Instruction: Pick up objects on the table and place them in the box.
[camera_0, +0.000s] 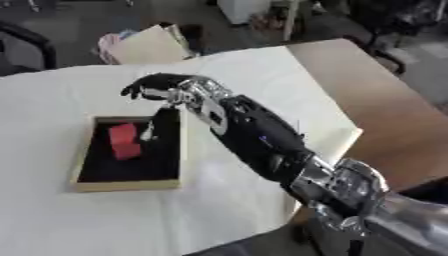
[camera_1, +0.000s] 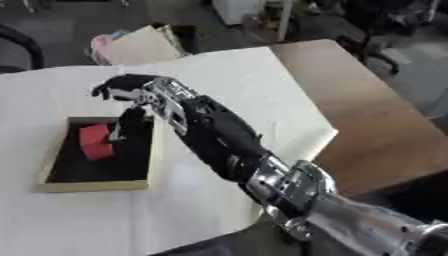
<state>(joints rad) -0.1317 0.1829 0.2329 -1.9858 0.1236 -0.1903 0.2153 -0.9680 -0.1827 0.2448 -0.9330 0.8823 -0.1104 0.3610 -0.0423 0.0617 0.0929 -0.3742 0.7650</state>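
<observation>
A shallow wooden box (camera_0: 129, 185) with a dark inside lies on the white cloth at the left. A red block (camera_0: 123, 141) rests in its far left part. My right arm reaches in from the lower right, and my right hand (camera_0: 158, 87) hovers over the box's far right corner with its fingers held out. The hand's thumb points down over the box, with a pale spot at its lower end. My left hand shows in neither view.
The white cloth (camera_0: 52, 100) covers most of the table; bare brown tabletop (camera_0: 376, 95) runs along the right side. Beyond the far edge stand a tan cardboard piece (camera_0: 149, 46), a pink thing and chairs.
</observation>
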